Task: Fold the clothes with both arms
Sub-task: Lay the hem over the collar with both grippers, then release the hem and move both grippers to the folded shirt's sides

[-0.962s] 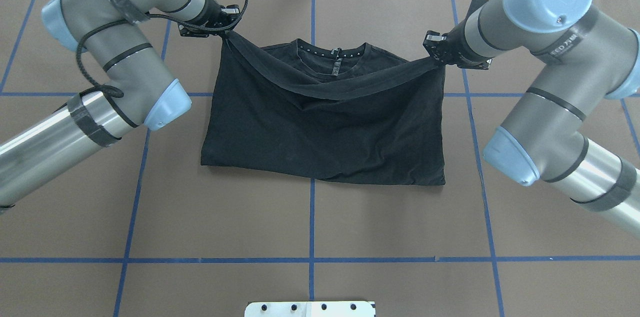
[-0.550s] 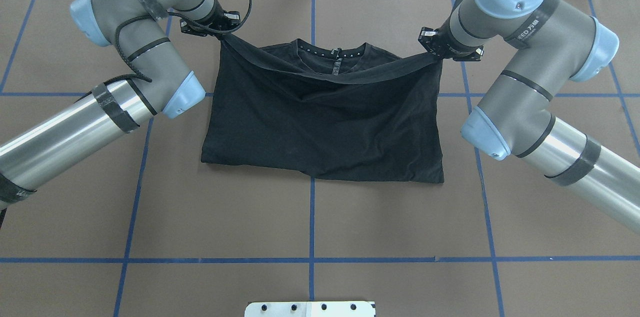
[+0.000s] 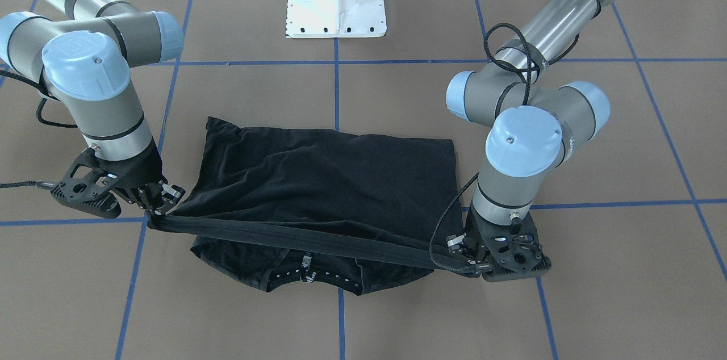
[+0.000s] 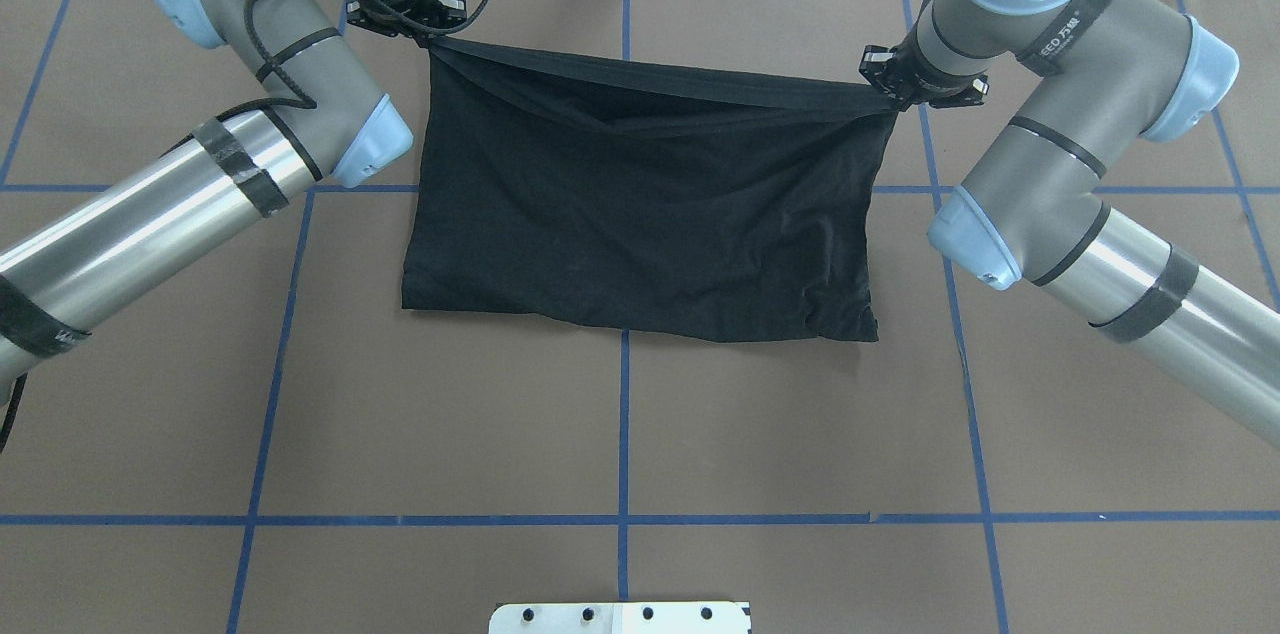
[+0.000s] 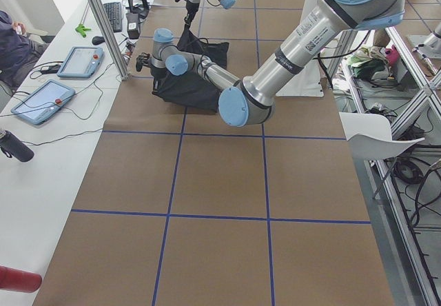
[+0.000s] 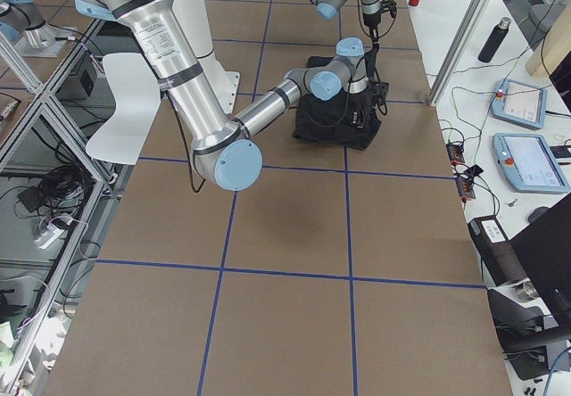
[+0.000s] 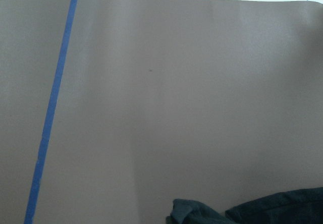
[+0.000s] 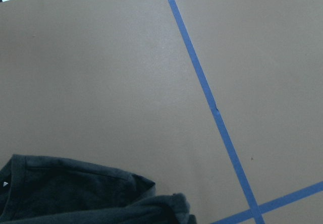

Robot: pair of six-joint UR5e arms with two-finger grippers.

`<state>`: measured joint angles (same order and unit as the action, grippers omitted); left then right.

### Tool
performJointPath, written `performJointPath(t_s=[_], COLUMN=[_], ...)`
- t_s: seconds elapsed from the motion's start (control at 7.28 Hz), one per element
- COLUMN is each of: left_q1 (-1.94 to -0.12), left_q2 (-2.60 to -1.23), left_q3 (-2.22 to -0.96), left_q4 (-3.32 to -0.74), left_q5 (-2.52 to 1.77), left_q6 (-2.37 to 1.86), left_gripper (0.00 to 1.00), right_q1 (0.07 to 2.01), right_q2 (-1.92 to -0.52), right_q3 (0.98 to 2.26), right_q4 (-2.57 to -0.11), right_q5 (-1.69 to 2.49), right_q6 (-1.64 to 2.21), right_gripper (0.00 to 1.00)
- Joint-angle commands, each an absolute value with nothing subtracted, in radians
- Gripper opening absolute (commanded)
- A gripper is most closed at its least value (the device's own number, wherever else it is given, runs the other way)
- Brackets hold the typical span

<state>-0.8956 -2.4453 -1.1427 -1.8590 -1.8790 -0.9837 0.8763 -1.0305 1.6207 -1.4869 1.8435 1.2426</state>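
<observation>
Overhead exterior showed the black T-shirt (image 4: 640, 214) lying folded on the brown table (image 4: 640, 434), beyond centre, its long axis running side to side and its fold edge toward the robot. Its far edge was stretched taut between the left gripper (image 4: 422, 29) and the right gripper (image 4: 888, 94), each clamped on a corner. That lifted layer hid the collar (image 3: 309, 276), which only the front-facing camera caught, pointing away from the robot. The fingertips were hard to separate from the black cloth. The left arm (image 4: 150, 224) and right arm (image 4: 1130, 284) reached forward, elbows bent, wrists turned down.
</observation>
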Motion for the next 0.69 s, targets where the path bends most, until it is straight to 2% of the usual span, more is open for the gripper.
performJointPath(t_s=[0.0,0.27,0.41,0.55], left_q1=[-0.893,-0.876,-0.873,-0.87], left_q2=[-2.477,-2.476,-2.476,-2.47], left_q3=[-1.086,-1.071,-1.06,-1.055], left_q4=[-1.867,-1.868,-1.888,-1.925], left_q5=[-1.879,-1.878,-1.878,-1.876], left_q6=[-0.947,-0.937,-0.934,-0.928], left_gripper=[0.0,0.0,0.25,0.99], right_q1=[0.859,0.848,0.847,0.841], right_q2=[-0.978,-0.96,-0.96,-0.965], right_q3=[1.542,1.506,1.5,1.494], right_q4=[-1.486,-1.486,-1.486,-1.485], right_q5=[1.842,1.841,1.841,1.838], right_q6=[1.241,1.235,1.235,1.227], right_gripper=[0.0,0.0,0.0,0.99])
